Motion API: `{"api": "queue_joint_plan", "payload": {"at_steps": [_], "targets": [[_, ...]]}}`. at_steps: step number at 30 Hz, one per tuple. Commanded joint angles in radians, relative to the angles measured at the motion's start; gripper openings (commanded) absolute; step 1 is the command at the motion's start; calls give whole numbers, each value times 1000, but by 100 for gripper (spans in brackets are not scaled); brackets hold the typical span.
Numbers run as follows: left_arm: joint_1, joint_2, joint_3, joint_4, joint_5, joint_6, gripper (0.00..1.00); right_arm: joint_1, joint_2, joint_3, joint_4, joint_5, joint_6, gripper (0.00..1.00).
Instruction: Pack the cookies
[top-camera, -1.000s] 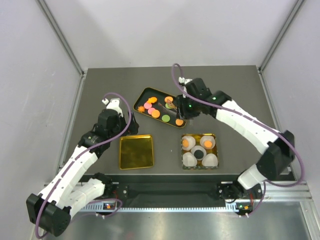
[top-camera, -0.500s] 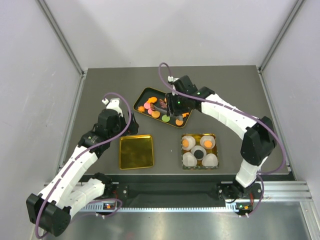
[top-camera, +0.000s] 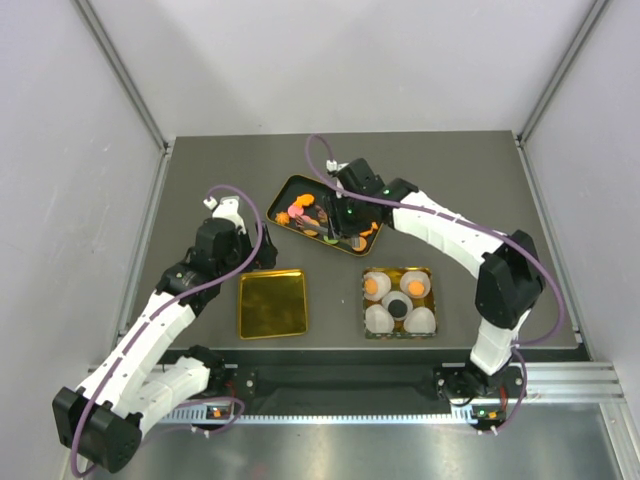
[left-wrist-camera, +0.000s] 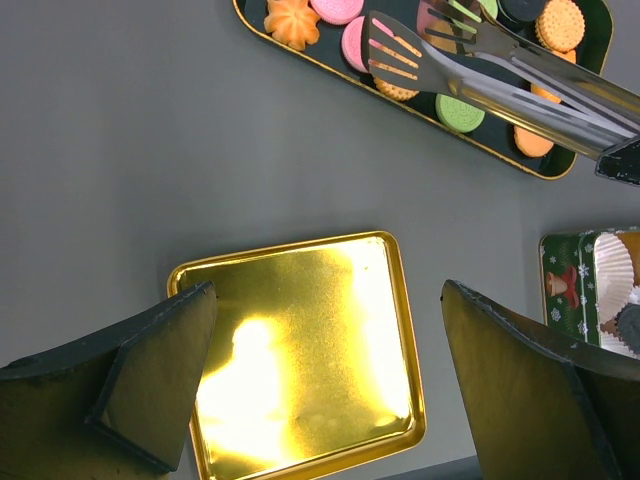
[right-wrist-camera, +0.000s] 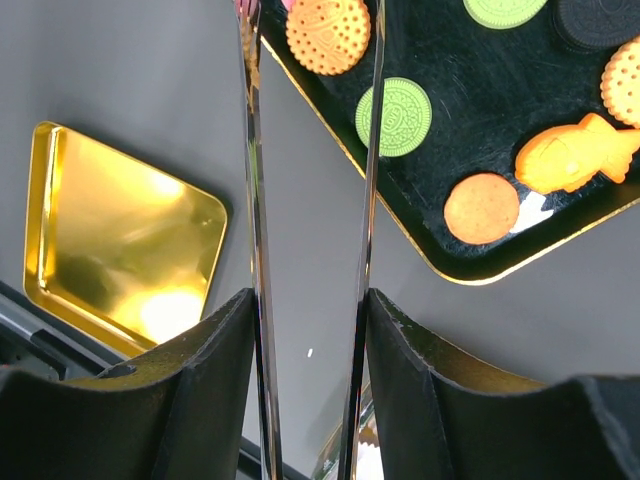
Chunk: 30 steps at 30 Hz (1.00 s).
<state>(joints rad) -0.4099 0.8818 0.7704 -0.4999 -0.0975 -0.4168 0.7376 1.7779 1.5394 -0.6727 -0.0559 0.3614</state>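
Standing between pale walls (top-camera: 350, 70), your dark grey table (top-camera: 200, 180) carries cookies (right-wrist-camera: 395, 117); right end effector (right-wrist-camera: 310, 330) clamps tongs (left-wrist-camera: 500, 60), left end effector (left-wrist-camera: 328, 290) gapes empty.

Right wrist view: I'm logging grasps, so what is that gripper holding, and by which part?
The right gripper holds metal tongs, its fingers pressing both arms well back from the slotted tips, which hang over the cookies.

Cookies (top-camera: 305, 201) in tray (right-wrist-camera: 470, 112); lid (top-camera: 272, 303) before it

Overhead plus two wrist cameras.
Top looks down from behind the arms; wrist views peer closely past left claw (left-wrist-camera: 328, 290) and along the tongs (right-wrist-camera: 255, 200) in right claw (right-wrist-camera: 308, 300), sharing the gold tray (left-wrist-camera: 300, 360) beyond.
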Motion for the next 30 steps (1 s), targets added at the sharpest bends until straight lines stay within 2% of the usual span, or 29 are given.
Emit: {"api": "queue_joint_plan", "payload": {"at_steps": [1, 9, 30], "targets": [[5, -12, 24, 31, -7, 9, 99, 20, 8, 42, 47, 36, 7, 46], [5, -9, 23, 31, -7, 9, 99, 28, 14, 38, 45, 51, 10, 41], [5, -12, 23, 34, -1, 9, 99, 46, -8, 36, -5, 110, -16, 45]]}}
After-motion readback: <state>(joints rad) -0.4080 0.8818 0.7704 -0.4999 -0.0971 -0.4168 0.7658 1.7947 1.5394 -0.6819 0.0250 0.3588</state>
